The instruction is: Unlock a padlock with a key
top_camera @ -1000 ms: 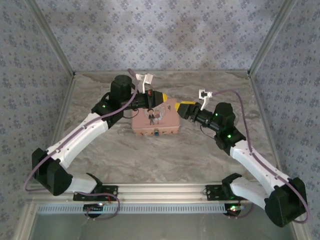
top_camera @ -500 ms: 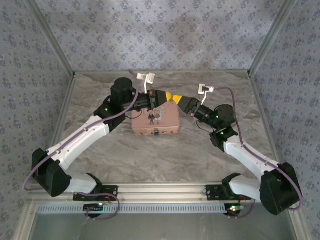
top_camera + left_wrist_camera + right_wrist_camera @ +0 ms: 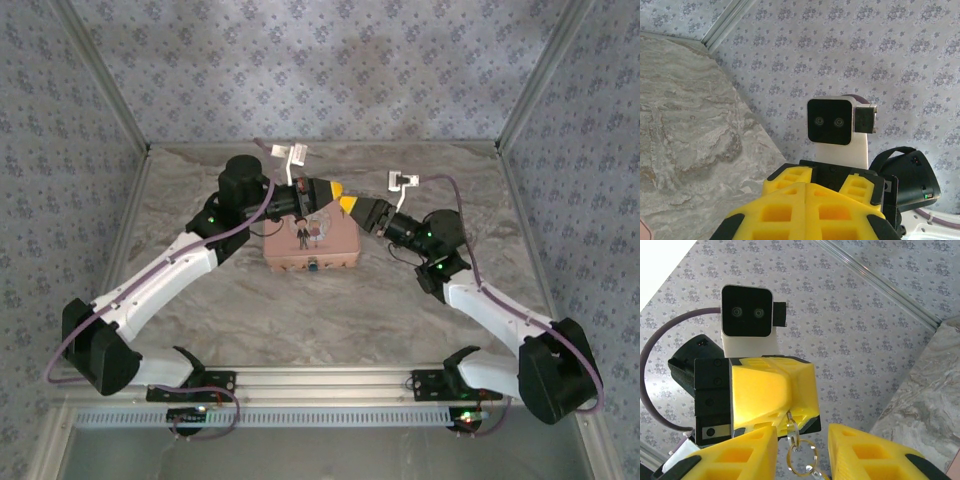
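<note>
Marble tabletop (image 3: 300,320) between floral walls carries a pink tin (image 3: 335,245), with the padlock (image 3: 314,266) at the clasp on its near side. Above the tin, the left end effector (image 3: 334,190) is clamped on a key ring (image 3: 801,458), which dangles between the parted fingers of the right end effector (image 3: 349,205).

We saw matt yellow plastic on the left gripper fingers (image 3: 772,392), a shiny thin metal key ring (image 3: 801,459), smooth marble-patterned tabletop (image 3: 330,310), matt aluminium frame rail (image 3: 330,377).

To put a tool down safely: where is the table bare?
Bare: the marble strip between pink tin and near rail; the far right corner. Crowded: over the tin's far edge, where left claw and right claw meet.
</note>
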